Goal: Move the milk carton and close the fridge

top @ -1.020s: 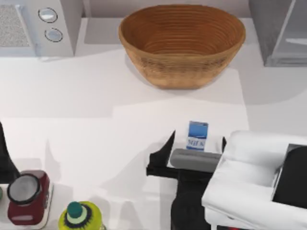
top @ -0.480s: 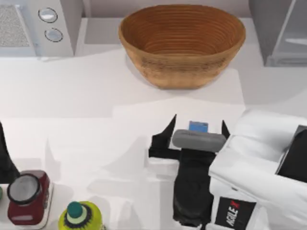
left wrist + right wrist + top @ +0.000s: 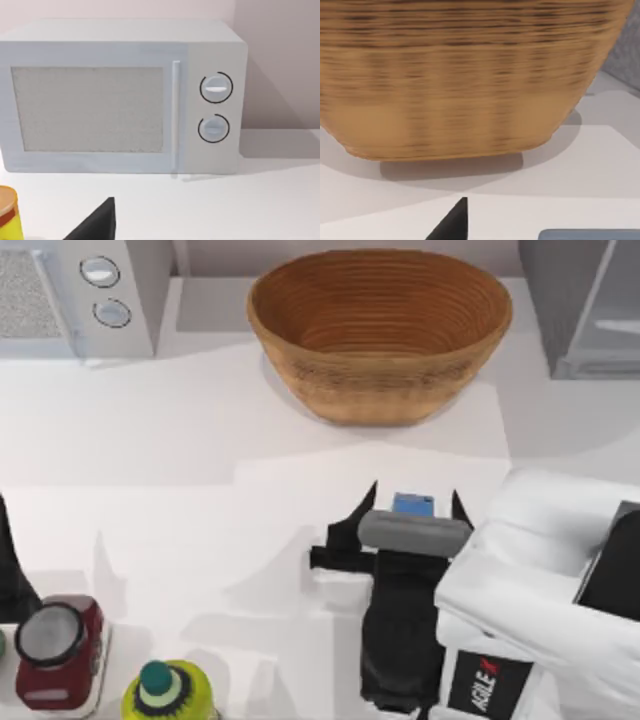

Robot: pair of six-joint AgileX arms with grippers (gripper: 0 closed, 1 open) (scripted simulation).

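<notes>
While the left arm (image 3: 10, 570) sits parked at the table's left edge, gripper not seen so can't tell its state, the right gripper (image 3: 414, 502) is at work nr the table's middle-right. Its two dark fingers (image 3: 365, 502) stand spread either side of the milk carton (image 3: 413, 504), w/ the wrist body covering most of the carton from above. Fingers look close to the carton's sides but I can't confirm contact, so I'd call it released, bracketing, not yet clenched. Carton appears to be resting on the table (image 3: 200, 460), just in front of the wicker basket (image 3: 380, 330).

Farther back, the fridge (image 3: 585, 305) is at the far right corner; its pale door panel looks angled outward, i.e. prob. open. The microwave (image 3: 120, 95) is at the far left.

Progress, by my read: early. Carton not grasped or moved, fridge not shut. Both steps left.
</notes>
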